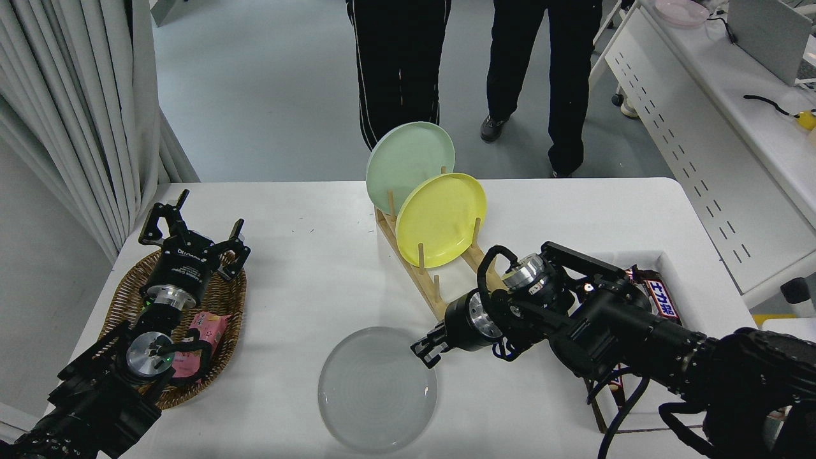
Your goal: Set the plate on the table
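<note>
The light grey plate (pixel 376 389) lies flat on the white table (pixel 306 255), near its front edge. My right gripper (pixel 426 352) is at the plate's right rim, low over the table, with its fingers closed; I cannot tell whether it touches the rim. My left gripper (pixel 191 229) is parked at the lower left, open, above a wicker basket.
A wooden plate rack (pixel 440 287) holds a yellow plate (pixel 441 220) and a pale green plate (pixel 408 162) upright. The wicker basket (pixel 220 312) holds a pink packet. A tray with snack bars (pixel 660 299) sits at the right. Two people stand beyond the far edge. A white desk (pixel 701 146) stands at the right.
</note>
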